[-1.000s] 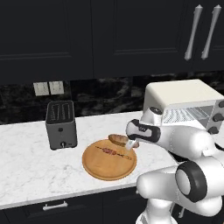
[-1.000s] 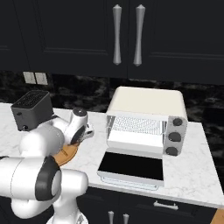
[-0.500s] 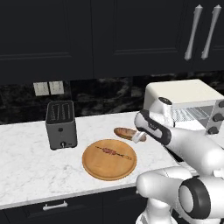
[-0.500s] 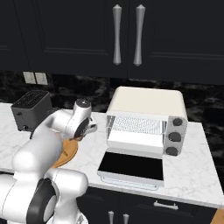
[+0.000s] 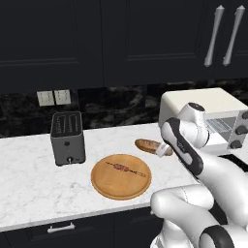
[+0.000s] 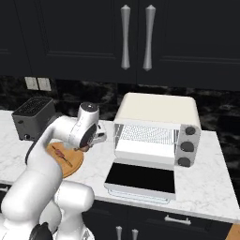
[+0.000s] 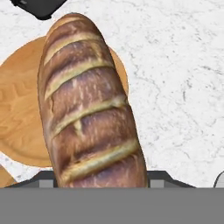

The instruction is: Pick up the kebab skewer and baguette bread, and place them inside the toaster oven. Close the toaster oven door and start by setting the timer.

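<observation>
Hand view: hand [image 5: 161, 149] gripping baguette bread [image 7: 89, 109] above counter; no legible writing.

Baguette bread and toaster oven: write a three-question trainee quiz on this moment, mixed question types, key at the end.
1. True or false: the baguette bread lies on the round wooden plate.
2. Multiple choice: the toaster oven door is A) shut upright, B) folded down open, C) removed.
3. Fill in: the kebab skewer rests on the ____.

Key
1. False: the gripper holds it by one end, beside the plate and to the left of the toaster oven.
2. B
3. round wooden plate
</observation>
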You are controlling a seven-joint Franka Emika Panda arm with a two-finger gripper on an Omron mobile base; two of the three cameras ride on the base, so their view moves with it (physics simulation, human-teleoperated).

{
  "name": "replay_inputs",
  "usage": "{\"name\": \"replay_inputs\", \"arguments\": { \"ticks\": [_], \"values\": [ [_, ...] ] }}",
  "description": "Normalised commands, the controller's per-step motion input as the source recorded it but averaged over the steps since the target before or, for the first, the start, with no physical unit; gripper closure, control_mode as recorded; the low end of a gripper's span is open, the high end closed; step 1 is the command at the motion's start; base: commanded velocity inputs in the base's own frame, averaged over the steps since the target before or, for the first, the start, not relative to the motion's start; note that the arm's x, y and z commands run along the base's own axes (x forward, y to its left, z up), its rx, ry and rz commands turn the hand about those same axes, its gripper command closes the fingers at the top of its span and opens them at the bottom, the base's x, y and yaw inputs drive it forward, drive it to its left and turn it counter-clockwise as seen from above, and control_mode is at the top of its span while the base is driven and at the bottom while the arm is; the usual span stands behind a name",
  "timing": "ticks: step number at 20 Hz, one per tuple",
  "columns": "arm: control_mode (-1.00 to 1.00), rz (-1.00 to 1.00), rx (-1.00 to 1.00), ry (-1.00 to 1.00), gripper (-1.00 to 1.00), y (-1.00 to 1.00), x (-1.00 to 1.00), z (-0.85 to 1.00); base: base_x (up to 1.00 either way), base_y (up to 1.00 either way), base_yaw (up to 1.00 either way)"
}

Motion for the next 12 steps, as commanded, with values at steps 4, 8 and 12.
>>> {"name": "replay_inputs", "arguments": {
  "ticks": [4,8,12],
  "values": [
    [-1.0,-0.11,0.01,0.0,1.0,-0.58,-0.46,0.25,0.0,0.0,0.0],
    [-1.0,-0.14,0.02,0.02,1.0,-0.67,-0.39,0.19,0.0,0.0,0.0],
    [-1.0,-0.12,0.04,0.02,1.0,-0.76,-0.36,0.14,0.0,0.0,0.0]
  ]
}}
